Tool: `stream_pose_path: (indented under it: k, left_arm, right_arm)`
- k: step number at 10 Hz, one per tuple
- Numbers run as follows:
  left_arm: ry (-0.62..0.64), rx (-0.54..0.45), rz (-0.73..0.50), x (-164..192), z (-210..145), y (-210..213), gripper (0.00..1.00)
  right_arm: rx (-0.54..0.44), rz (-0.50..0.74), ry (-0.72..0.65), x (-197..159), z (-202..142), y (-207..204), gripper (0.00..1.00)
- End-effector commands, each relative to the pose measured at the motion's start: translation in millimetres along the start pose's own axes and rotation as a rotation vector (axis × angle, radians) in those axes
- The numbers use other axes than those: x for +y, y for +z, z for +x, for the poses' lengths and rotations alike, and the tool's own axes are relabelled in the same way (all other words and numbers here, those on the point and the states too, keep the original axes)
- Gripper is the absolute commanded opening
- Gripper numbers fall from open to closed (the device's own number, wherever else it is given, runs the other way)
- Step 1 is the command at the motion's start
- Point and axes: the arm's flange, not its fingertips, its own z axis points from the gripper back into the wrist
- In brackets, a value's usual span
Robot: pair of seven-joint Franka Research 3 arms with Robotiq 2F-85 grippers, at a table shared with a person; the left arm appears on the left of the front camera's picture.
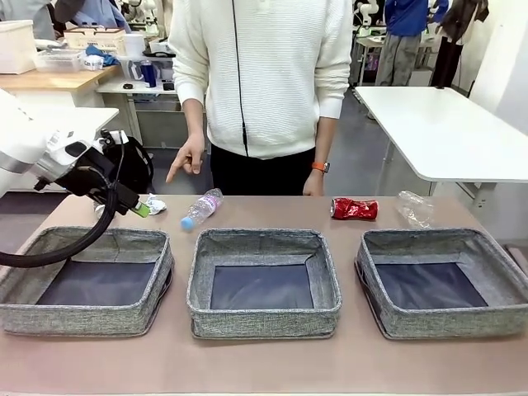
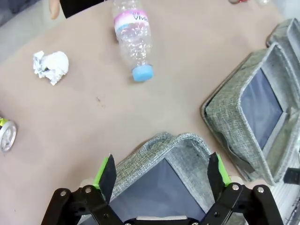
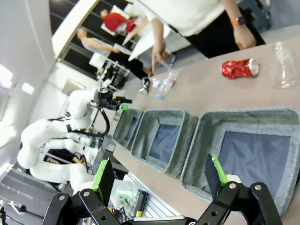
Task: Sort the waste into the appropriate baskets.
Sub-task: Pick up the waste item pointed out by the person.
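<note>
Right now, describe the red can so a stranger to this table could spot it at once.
On the table, take the right basket of the three grey ones. Just beyond its far left corner, near the table's far edge, lies the red can. It is crushed and the only red thing there; its neighbour, the label-less bottle, is clear.

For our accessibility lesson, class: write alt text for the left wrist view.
The left gripper hangs open above the corner of a grey basket. On the brown table beyond lie a plastic bottle and a crumpled white scrap; a second basket sits at picture right.
</note>
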Motion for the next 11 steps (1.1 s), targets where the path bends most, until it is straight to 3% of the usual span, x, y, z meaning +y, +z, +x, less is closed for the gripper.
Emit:
stream_pose_path:
  k: [1, 2, 3, 6, 11]
  left_arm:
    - [0.001, -0.005, 0.003, -1.4, 0.8, -1.1, 1.00]
    - [0.039, -0.017, 0.140, 5.9, 27.8, 11.4, 1.00]
    - [0.046, 0.009, 0.189, 8.8, 55.2, 13.9, 1.00]
    - [0.076, 0.152, 0.239, 30.3, 117.9, -22.6, 1.00]
    - [0.223, 0.212, 0.347, 85.3, 133.4, -96.6, 1.00]
  right_arm:
    - [-0.016, 0.017, 0.025, 0.2, 3.7, -0.5, 1.00]
    - [-0.016, 0.017, 0.025, 0.2, 3.7, -0.5, 1.00]
    - [-0.016, 0.017, 0.025, 0.2, 3.7, -0.5, 1.00]
    - [-0.016, 0.017, 0.025, 0.2, 3.7, -0.5, 1.00]
    - [-0.016, 0.017, 0.025, 0.2, 3.7, -0.5, 1.00]
